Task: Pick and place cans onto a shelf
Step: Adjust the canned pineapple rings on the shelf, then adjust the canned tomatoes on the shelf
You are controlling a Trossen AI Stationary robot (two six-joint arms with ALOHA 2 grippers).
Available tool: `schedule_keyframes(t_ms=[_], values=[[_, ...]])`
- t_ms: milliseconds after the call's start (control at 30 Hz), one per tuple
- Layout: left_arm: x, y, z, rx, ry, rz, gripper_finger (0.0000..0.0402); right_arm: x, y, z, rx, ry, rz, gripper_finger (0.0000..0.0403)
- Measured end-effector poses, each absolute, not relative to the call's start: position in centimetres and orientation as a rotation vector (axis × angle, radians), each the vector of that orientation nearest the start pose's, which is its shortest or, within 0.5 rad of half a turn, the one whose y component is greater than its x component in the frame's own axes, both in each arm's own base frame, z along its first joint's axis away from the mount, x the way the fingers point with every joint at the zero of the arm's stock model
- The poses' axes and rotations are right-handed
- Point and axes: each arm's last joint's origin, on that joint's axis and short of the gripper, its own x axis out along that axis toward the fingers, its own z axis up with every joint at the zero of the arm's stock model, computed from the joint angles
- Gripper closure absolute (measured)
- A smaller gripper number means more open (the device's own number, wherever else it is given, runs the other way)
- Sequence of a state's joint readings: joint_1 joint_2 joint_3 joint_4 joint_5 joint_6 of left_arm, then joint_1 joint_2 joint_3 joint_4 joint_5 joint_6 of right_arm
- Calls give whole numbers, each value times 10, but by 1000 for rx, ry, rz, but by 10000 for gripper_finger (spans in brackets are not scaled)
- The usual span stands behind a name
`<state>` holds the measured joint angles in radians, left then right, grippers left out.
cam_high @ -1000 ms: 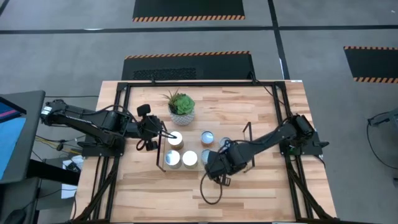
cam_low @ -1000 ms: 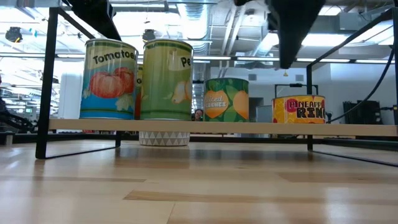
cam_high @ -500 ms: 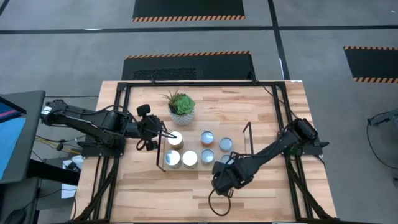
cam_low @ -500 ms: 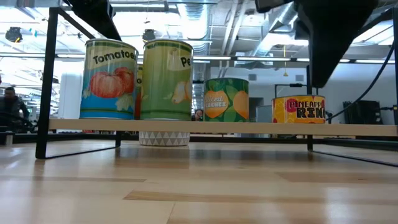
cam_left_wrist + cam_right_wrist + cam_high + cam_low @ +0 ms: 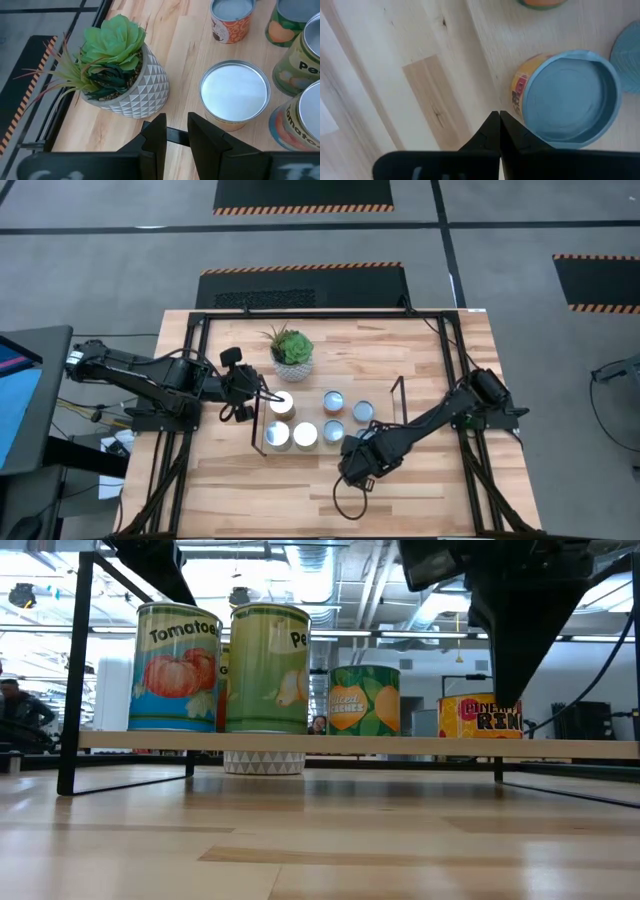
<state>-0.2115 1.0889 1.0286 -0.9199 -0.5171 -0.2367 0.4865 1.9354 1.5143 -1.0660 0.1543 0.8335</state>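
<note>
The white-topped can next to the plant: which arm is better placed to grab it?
Left. The left claw sits right beside the white-topped can, fingers apart and pointing at it. The right claw is shut and farther off, by the pineapple can.

Cans [image 5: 305,433] on shelf [image 5: 360,746]
</note>
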Motion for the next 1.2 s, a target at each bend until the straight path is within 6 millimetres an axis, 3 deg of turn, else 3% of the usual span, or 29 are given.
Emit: schedule_keyframes(t_ms=[667, 900, 1100, 1200], values=[[196, -27, 306, 147, 873, 397, 333, 342, 146, 209, 179, 1389, -299, 391], [196, -27, 306, 148, 872, 398, 333, 342, 152, 222, 127, 1307, -228, 390], [196, -27, 306, 146, 869, 398, 333, 346, 167, 235, -87, 1136, -150, 391], [196, -27, 306, 146, 869, 398, 333, 352, 165, 236, -131, 1090, -119, 388]])
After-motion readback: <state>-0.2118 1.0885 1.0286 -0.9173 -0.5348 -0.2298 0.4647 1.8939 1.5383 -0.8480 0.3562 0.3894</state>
